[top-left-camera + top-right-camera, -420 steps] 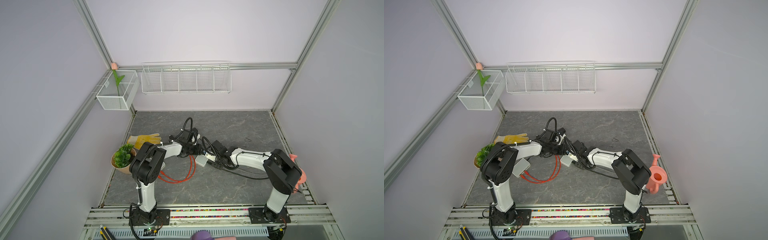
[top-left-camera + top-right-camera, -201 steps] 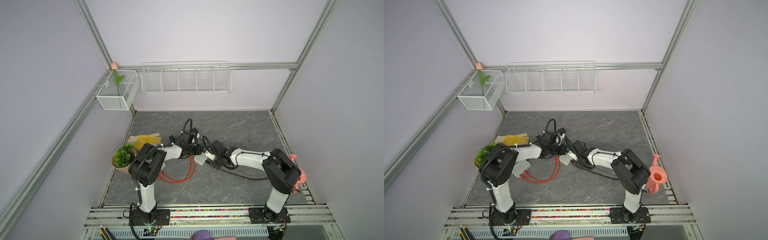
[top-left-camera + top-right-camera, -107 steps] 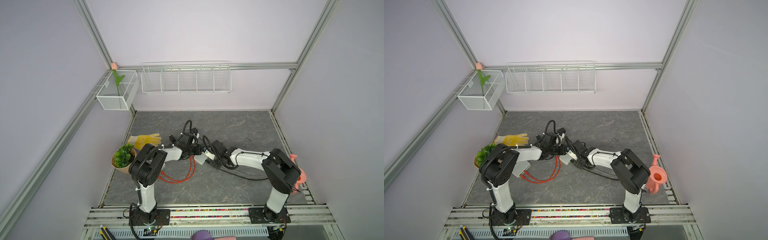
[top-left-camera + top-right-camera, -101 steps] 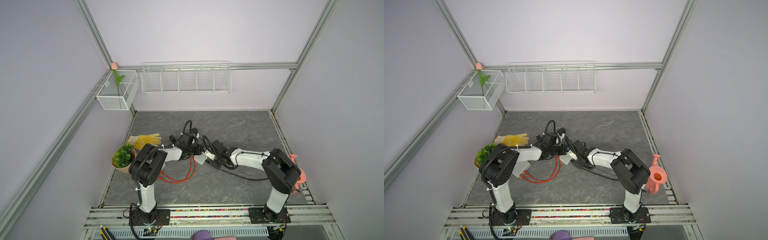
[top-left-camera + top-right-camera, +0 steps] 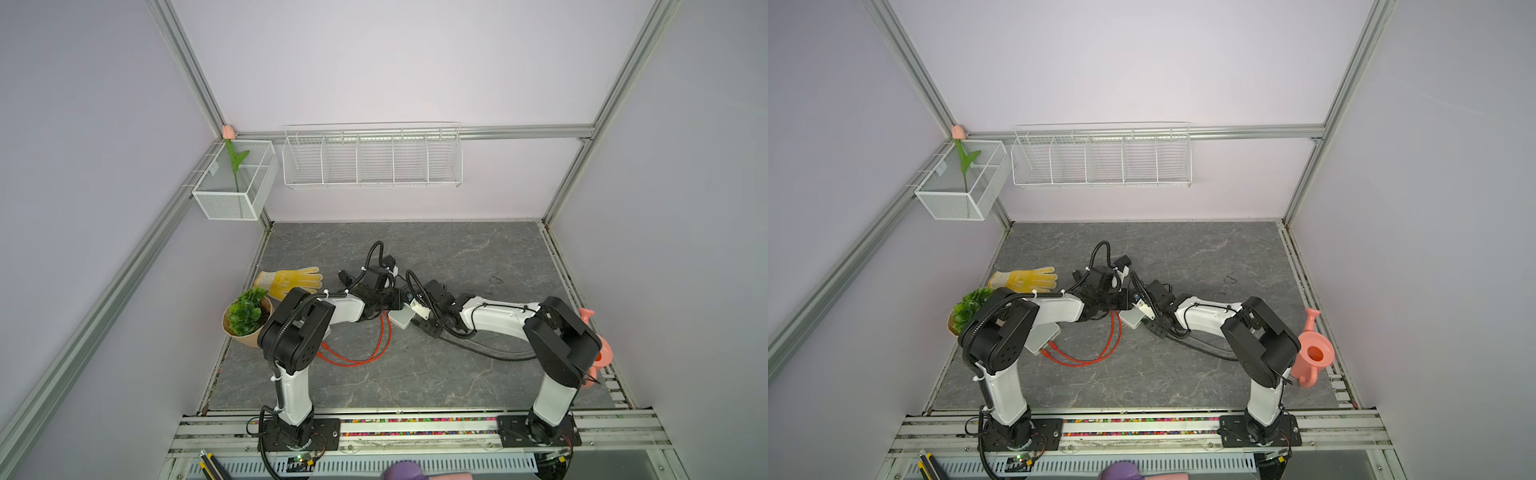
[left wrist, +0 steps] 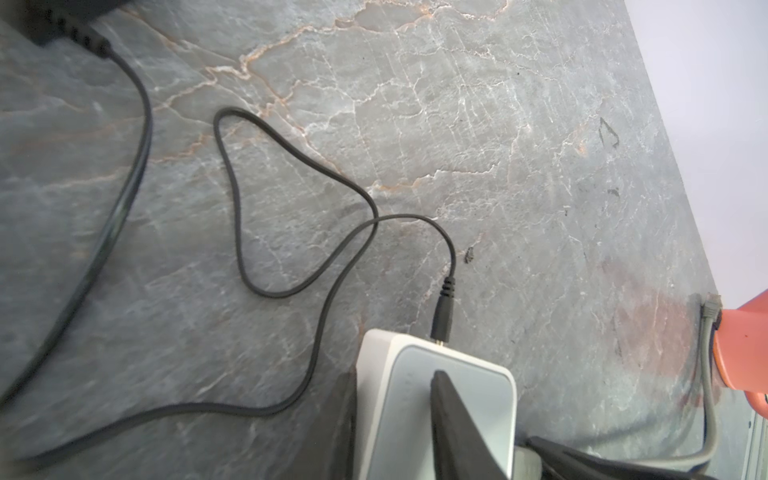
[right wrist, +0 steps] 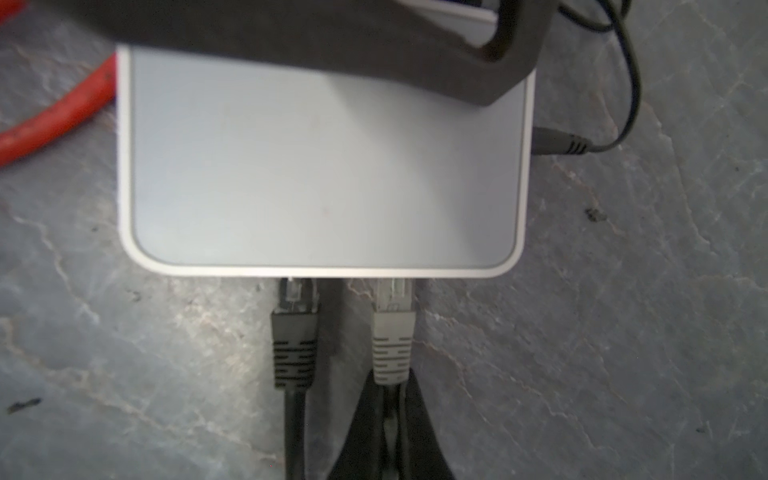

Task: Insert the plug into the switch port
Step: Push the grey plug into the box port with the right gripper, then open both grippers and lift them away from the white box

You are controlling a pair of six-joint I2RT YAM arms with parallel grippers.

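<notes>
Roughly: insertion step, late stage.

Nearest the rail (image 5: 415, 432), short of the switch (image 5: 402, 319), a red cable (image 7: 54, 124) loops loose on the tabletop (image 5: 457, 257). Not in play.

Centre of both top views: the switch, with a pincer at each side. Left pincer (image 6: 390, 384) is clamped on it, one finger across the top face and the other down the side; steadying it, I judge. Right pincer (image 7: 390, 411) is pressed together on the tail of the grey plug (image 7: 392, 332), a finger either side of its cable.

Grey plug: nose in the switch's port edge, just beside a black plug (image 7: 294, 332) in the neighbouring port. Both show about the same stub of clear head outside the casing, so the grey one reads as entered, probably near full depth. Latch hidden; cannot tell if it has caught. A power jack (image 6: 442, 316) sits in another side of the switch.

Done, as far as shown: plug grasped, lined up, pushed into a port. Left: confirm the seat, perhaps a last push, then let go with both pincers.

Farther back, left of centre: glove (image 5: 291, 280), apart from the work. Far wall, upper centre: basket (image 5: 372, 160).
</notes>
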